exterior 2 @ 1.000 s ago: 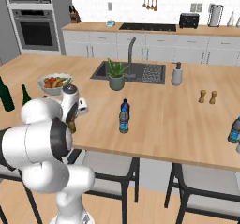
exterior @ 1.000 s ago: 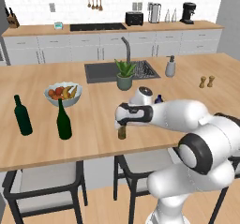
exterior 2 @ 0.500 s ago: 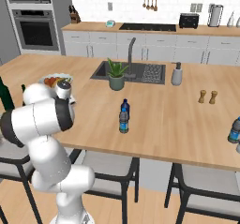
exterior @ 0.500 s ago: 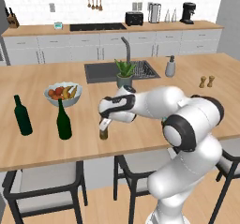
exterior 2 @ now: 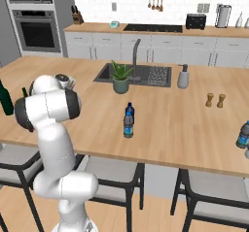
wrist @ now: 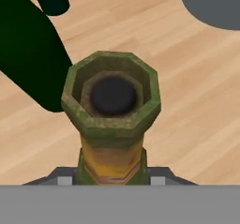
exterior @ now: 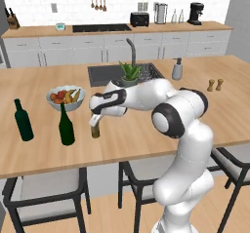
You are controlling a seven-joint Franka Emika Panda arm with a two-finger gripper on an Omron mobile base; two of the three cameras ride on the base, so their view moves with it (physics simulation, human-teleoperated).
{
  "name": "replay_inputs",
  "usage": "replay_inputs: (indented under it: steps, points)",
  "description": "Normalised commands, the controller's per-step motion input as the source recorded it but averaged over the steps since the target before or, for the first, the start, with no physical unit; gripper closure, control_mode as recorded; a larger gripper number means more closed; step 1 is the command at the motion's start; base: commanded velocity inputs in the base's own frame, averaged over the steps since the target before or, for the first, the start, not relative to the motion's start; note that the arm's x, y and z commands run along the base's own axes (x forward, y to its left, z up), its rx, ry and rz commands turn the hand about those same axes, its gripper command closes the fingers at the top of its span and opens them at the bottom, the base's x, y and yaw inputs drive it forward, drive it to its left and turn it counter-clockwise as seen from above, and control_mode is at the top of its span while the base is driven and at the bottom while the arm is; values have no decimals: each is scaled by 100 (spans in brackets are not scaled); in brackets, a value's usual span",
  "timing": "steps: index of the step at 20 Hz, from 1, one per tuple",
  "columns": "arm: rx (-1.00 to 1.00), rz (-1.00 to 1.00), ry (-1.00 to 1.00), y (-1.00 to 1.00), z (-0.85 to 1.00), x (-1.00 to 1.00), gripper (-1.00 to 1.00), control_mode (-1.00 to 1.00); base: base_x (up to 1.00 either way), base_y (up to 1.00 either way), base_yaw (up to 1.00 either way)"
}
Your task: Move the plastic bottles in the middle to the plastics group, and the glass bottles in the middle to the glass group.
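Below the tool (exterior: 94,123), seen from the left base camera, the amber glass bottle (exterior: 95,130) hangs by its neck with the fingers clamped on it; whether its base touches the desk (exterior: 146,134) or rides just above it I cannot tell at this size. Beside the tool on its far side stands one green wine bottle (exterior: 66,126), with the second wine bottle (exterior: 23,121) farther off and a fruit bowl (exterior: 65,98) behind. A short reach from here could knock the near wine bottle over.

From the right base camera, the dark-blue plastic bottle (exterior 2: 128,121) stands well apart from the tool, mid-desk, not yet sorted, and the pale bottle (exterior 2: 243,135) of the plastics group sits at the far edge.

Along the tool, the hand camera looks down into the amber bottle's mouth (wrist: 112,94), wine-bottle glass (wrist: 28,59) dark just beside it. A grip this high lets the bottle swing and clip that neighbour, or topple on release.
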Motion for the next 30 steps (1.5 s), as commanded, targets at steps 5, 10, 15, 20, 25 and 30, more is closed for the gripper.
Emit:
replay_inputs:
  steps: [5, 10, 15, 20, 25, 30]
  points:
    - [0, 10, -1, 37, -4, 28, 100, -100, 0, 0, 0]
    - [0, 14, -10, 34, -16, 0, 100, -100, 0, 0, 0]
    - [0, 14, -4, 9, -10, -1, 100, -100, 0, 0, 0]
    - [13, 11, 0, 0, 0, 15, 100, -100, 0, 0, 0]
    - [5, 8, 1, 5, -8, 2, 100, -100, 0, 0, 0]
    - [0, 7, 0, 18, -23, 2, 100, -100, 0, 0, 0]
